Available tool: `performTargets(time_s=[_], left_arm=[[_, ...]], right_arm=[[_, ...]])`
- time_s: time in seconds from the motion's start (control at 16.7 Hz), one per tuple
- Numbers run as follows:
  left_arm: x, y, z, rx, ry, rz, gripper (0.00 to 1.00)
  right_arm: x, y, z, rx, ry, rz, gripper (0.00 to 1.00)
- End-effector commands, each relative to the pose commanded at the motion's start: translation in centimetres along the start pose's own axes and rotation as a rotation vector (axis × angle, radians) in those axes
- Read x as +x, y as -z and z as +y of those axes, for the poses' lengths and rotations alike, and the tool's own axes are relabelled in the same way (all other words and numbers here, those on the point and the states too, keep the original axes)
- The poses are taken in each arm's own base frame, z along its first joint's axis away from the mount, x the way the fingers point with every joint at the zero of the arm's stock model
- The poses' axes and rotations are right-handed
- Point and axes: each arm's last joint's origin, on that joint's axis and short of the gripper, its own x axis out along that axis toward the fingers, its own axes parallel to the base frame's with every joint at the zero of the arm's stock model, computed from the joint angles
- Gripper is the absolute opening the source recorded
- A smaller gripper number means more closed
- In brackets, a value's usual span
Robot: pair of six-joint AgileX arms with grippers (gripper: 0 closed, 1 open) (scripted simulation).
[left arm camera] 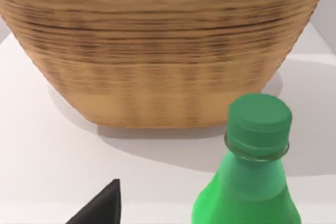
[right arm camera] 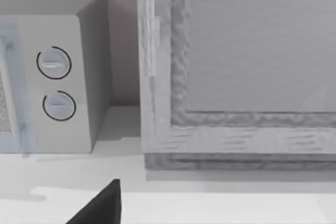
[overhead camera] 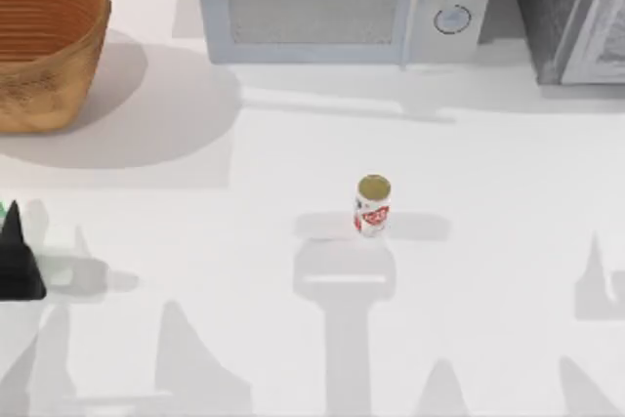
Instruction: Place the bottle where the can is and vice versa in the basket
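Note:
The white can [overhead camera: 373,204] with red markings and a gold-tan top stands upright at the middle of the table. A sliver of the green bottle [overhead camera: 3,210] shows at the table's left edge, just beyond my left gripper [overhead camera: 15,259]. In the left wrist view the bottle [left arm camera: 252,177] stands upright close up, with its cap on. One dark fingertip [left arm camera: 102,209] is beside it, apart from it, so the gripper is open. The wicker basket [overhead camera: 59,65] sits at the back left, and its wall [left arm camera: 168,66] rises behind the bottle. My right gripper [right arm camera: 168,220] is open, one fingertip [right arm camera: 102,208] showing.
A microwave [overhead camera: 342,2] stands along the back edge in the middle, also in the right wrist view [right arm camera: 58,82]. A grey appliance [overhead camera: 576,12] is at the back right, with its framed door [right arm camera: 241,66] facing my right wrist. Bare white table surrounds the can.

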Motion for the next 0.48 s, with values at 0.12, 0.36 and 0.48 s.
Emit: performTargets(time_s=[0.12, 0.36, 0.48], left_arm=[[0.5, 0.9, 0.3, -0.002, 0.008, 0.036, 1.0], [0.9, 2.5, 0.7, -0.01, 0.023, 0.092, 1.0], [0.9, 3.0, 0.8, -0.015, 0.029, 0.11, 1.0]], right_arm=[[0.0, 0.0, 0.0, 0.0, 0.0, 0.0, 1.0], [0.0, 0.0, 0.0, 0.0, 0.0, 0.0, 1.0], [0.0, 0.0, 0.0, 0.0, 0.0, 0.0, 1.0]])
